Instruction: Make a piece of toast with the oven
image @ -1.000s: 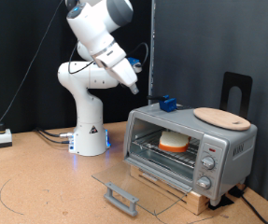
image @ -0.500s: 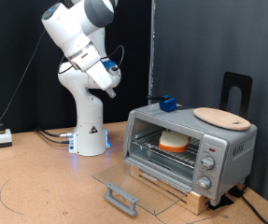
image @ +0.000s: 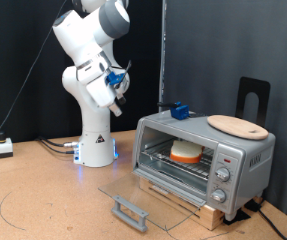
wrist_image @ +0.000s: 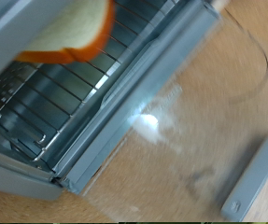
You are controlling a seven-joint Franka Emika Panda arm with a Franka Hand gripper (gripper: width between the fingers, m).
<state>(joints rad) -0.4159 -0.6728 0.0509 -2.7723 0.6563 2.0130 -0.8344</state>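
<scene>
silver-grey oven [image: 203, 155] stands with its glass door [image: 148, 205] dropped open, the piece of toast [image: 186, 150] resting on the wire rack [wrist_image: 73, 89] inside. gripper [image: 119, 88] is raised well clear, near the arm's own column; its fingers are parted wide. advice: approach the door handle [image: 130, 212] squarely and lift evenly.

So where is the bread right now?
The pale square slice of bread with orange-brown crust is inside the boxy silver-grey toaster oven, on its wire rack behind the dropped-open glass door, at the exterior view's right.
</scene>
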